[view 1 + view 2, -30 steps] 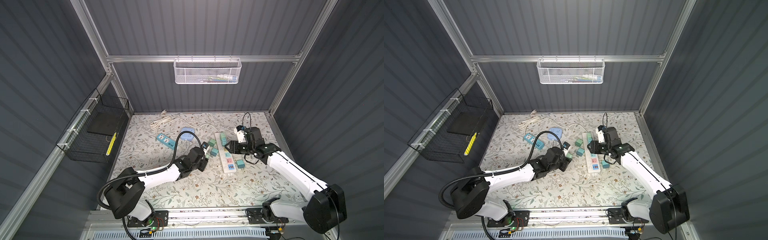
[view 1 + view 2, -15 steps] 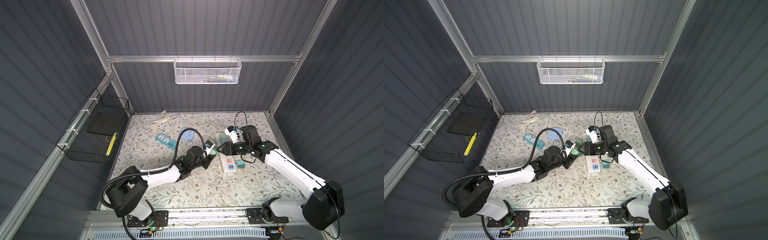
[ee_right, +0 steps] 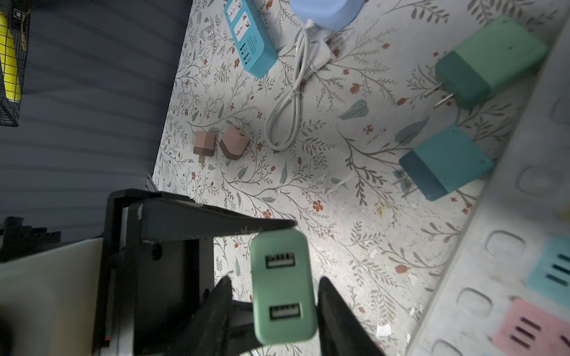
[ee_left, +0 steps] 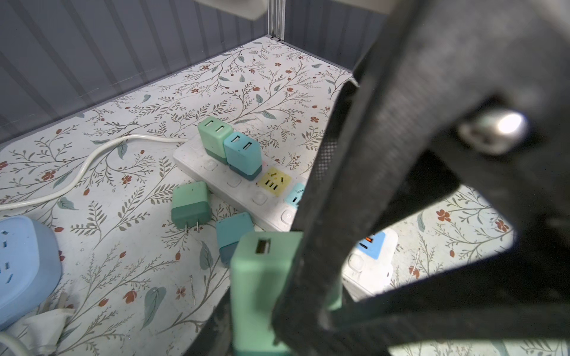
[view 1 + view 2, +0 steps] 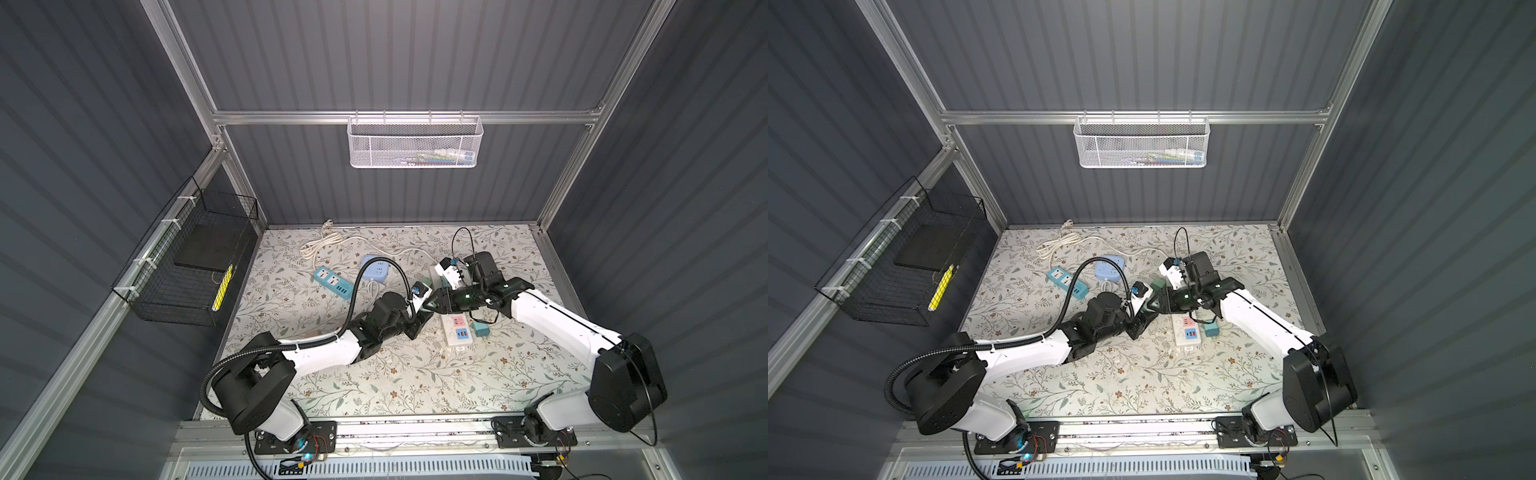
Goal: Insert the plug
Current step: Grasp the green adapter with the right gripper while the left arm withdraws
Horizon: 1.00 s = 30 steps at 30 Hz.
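Holding the mint plug (image 3: 283, 286), left end effector (image 5: 424, 312) clamps; right end effector (image 3: 274, 280) straddles it ungripped, wrist-view only.

You had a mint-green plug (image 3: 282, 286), a white power strip (image 4: 234, 185) with yellow, light-blue and pink sockets, and, across the lower middle of both top views, a pale table cover (image 5: 374, 374) patterned with grey-green leafy sprigs and red flowers

No writing, brand or number could be read anywhere. The mint-green plug (image 3: 283, 289) showed only two bare USB ports, and the white power strip (image 4: 234, 185) bore coloured sockets without legible marks.
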Available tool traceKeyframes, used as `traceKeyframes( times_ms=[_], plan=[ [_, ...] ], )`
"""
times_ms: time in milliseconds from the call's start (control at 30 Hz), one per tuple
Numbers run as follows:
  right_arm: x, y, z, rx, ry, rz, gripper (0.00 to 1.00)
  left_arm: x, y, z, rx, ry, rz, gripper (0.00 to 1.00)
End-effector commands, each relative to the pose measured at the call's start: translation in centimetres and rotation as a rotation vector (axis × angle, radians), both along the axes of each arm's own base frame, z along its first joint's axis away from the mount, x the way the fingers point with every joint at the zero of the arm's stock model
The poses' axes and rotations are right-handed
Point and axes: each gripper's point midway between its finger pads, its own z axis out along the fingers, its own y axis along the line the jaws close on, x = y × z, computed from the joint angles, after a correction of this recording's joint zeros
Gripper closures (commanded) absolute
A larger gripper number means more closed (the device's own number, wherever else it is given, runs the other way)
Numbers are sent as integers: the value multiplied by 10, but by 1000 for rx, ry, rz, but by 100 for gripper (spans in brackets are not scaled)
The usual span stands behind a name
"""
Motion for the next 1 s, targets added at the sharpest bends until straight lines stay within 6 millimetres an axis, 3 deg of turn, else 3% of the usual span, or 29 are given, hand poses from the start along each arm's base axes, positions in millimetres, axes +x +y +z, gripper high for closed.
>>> traceKeyframes(
  times_ms=[0, 267, 467, 567, 733, 967],
  plan=[
    [6, 10, 11, 31, -31, 25, 60, 0, -6, 15, -19, -30, -27, 80],
    [1, 12, 11, 33, -31, 44, 76, 2, -4, 11, -4, -28, -13, 75],
    [6, 3, 8, -18, -67, 1, 79, 6, 1, 7, 27, 4, 27, 36],
    [11, -4, 12, -51, -120, -27, 81, 3, 10, 15, 13, 25, 59, 26],
    [15, -20, 18, -115, -203, -75, 83, -6, 40, 39, -113, 50, 173, 17],
    [28, -60, 6, -277, -315, -234, 84, -2, 96, 39, -198, 47, 428, 8]
  ],
)
